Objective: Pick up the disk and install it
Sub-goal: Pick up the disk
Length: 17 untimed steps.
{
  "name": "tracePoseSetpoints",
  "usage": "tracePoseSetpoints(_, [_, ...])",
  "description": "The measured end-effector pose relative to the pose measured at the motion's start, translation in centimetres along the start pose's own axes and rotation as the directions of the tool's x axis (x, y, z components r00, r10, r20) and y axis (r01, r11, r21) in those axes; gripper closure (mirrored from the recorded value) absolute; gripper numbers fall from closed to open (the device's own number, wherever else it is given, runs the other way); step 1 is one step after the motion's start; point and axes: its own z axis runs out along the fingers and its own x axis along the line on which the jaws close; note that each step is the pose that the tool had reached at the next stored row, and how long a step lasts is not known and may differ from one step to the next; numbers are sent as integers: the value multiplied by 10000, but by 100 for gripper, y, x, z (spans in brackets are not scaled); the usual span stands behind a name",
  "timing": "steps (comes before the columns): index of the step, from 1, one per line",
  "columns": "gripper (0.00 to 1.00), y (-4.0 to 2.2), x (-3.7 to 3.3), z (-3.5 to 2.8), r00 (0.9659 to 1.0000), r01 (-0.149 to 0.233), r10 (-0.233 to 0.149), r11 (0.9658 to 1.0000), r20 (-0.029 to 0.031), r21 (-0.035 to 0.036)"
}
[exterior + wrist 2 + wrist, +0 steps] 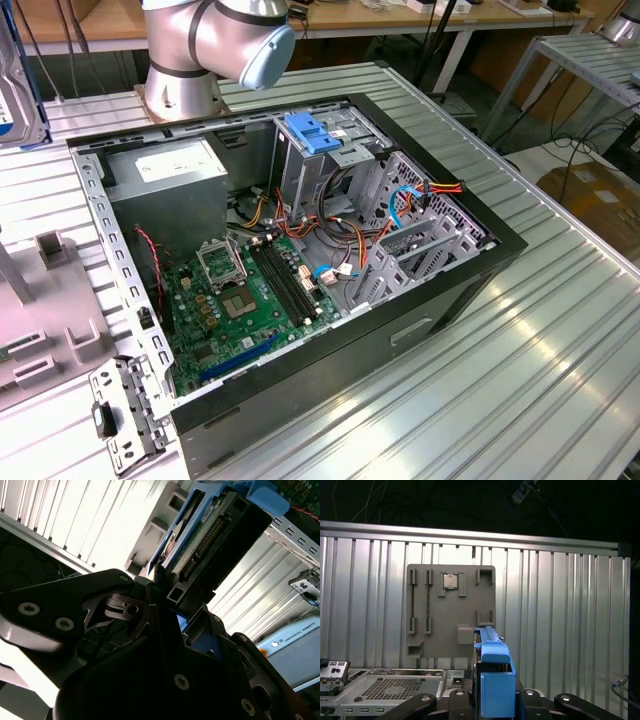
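Between the dark fingers of the gripper (495, 702) sits the disk (496, 680), clamped edge-on, so the jaws stand narrow, only as far apart as the drive in its carrier is thick. In the first wrist view the light-blue carrier frame faces the camera and the disk runs straight out from the fingertips. In the second wrist view the gripper (167, 605) grips one end of the disk (210, 535). The dark body, a strip of green circuit board and a row of connector pins show along the disk's side, and the blue frame caps the far end.

Beyond the gripper lies a grey fixture tray (451, 610) on the ribbed aluminium table (560, 605), with a small square chip (450, 581) seated in one of its pockets. The disk's far end overlaps the tray's near corner; I cannot tell whether they touch. Beside the gripper, near its base, is a corner of the open computer case (385, 687). In the exterior view the case (420, 320) lies open on the table, motherboard up, with a blue latch piece (312, 135) on top of its drive cage.
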Motion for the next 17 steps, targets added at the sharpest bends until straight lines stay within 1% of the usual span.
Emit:
tracePoseSetpoints(2, [63,-24,4,-1,10000,0,0,10000,0,0])
tracePoseSetpoints(4, [63,-67,13,-2,10000,0,0,10000,0,0])
tracePoseSetpoints(11, [63,-153,29,-5,10000,0,0,10000,0,0])
tracePoseSetpoints(17, [63,-239,46,-7,10000,0,0,10000,0,0])
